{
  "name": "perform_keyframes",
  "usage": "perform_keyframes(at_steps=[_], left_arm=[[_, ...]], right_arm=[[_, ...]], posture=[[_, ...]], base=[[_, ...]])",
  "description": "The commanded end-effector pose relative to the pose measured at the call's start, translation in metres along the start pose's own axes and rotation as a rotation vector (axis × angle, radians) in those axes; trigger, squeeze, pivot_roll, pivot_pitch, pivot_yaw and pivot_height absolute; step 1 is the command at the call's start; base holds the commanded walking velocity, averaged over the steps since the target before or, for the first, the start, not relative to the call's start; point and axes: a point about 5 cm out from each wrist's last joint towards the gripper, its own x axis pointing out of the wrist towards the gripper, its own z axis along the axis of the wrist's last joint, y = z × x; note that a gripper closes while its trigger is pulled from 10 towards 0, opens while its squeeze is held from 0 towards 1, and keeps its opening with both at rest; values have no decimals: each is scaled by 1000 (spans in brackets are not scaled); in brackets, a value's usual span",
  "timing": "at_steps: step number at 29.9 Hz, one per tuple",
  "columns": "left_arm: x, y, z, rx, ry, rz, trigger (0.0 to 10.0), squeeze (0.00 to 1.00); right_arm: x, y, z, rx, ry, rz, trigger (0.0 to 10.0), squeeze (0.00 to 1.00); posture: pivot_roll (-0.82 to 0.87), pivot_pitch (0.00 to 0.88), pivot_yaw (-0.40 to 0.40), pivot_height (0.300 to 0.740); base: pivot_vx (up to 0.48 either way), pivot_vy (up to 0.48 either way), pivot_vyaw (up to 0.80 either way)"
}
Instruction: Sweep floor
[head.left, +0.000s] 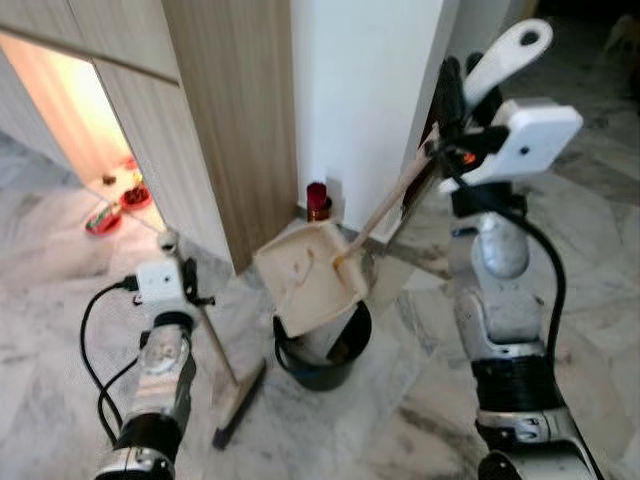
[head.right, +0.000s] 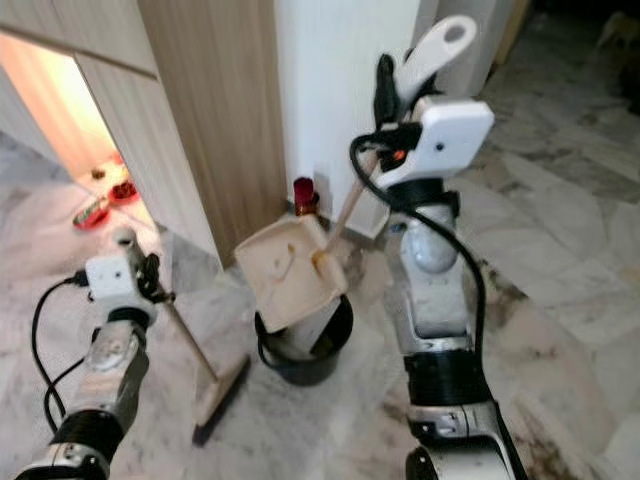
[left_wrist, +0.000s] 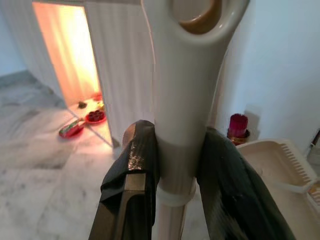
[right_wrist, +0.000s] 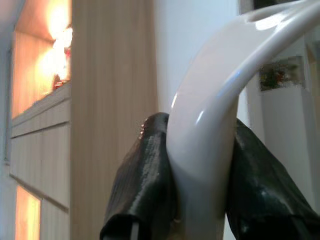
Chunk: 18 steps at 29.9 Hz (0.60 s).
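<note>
The dustpan (head.left: 308, 277) is cream with a tan wooden stick and a glossy white grip (right_wrist: 210, 125). The bucket (head.left: 322, 360) below is black. The floor (head.left: 590, 230) is grey-veined white marble, the cabinet (head.left: 235, 110) pale wood grain, the small jar (head.left: 317, 198) dark red.

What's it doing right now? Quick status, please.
Left tool shut on broom. Right tool shut on dustpan, tipped over black bin. Red jar nearby.

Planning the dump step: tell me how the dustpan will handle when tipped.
The dustpan looks like thin plastic, so probably light and stiff. Held by the right gripper at the far end of its long handle, it may swing over the black bin.
</note>
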Motion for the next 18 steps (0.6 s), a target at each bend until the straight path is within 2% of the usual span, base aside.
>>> perform_keyframes(at_steps=[1,5,11,18], left_arm=[[3,-2,10,-1,-52,-11,10000,0],[3,-2,11,-3,-54,-9,10000,0],[3,-2,11,-4,-58,-7,10000,0],[2,-2,11,-8,-59,-12,10000,0]], right_arm=[[6,-1,17,-10,-82,0,10000,0],[7,0,17,-7,-82,6,10000,0],[7,1,16,-10,-77,28,10000,0],[8,4,19,-95,-93,97,10000,0]], posture=[[26,21,21,740],[26,22,20,740],[27,23,19,740],[25,26,19,740]], base=[[296,0,0],[291,0,0],[0,0,0],[0,0,0]])
